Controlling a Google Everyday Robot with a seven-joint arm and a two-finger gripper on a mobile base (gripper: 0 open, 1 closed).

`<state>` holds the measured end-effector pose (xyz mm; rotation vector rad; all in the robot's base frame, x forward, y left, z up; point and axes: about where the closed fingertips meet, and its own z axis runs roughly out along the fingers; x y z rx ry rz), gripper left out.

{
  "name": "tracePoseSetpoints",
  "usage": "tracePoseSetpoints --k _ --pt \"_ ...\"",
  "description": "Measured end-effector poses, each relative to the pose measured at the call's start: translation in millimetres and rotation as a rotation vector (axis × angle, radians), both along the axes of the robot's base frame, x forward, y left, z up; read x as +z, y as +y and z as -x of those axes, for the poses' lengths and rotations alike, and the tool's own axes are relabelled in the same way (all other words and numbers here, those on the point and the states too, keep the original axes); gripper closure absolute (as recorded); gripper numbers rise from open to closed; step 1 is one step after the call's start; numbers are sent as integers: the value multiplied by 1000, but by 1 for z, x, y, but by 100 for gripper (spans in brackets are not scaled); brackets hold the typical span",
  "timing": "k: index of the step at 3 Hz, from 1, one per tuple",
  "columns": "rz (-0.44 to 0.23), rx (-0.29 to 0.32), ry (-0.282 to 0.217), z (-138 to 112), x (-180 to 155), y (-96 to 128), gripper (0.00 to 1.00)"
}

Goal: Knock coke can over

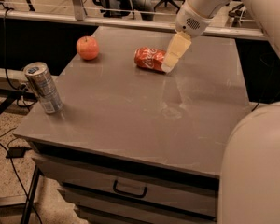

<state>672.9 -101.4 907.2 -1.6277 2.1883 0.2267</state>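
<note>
The coke can (149, 59), red with white script, lies on its side on the grey table top (130, 111), right of the middle at the back. My gripper (170, 65) hangs from the white arm at the upper right. Its cream fingers (176, 51) point down and to the left, and the tip is at the can's right end, touching or just in front of it. The can's right end is hidden behind the fingers.
A red apple (87, 47) sits at the back left of the table. A silver-grey can with a blue-marked top (43, 87) stands upright near the left edge. A drawer with a dark handle (129, 189) is below the front edge. My white body (256, 171) fills the lower right.
</note>
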Motion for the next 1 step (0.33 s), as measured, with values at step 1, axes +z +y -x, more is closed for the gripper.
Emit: tracePoseSetpoints --k 1 --pt "0 0 0 0 0 0 0"
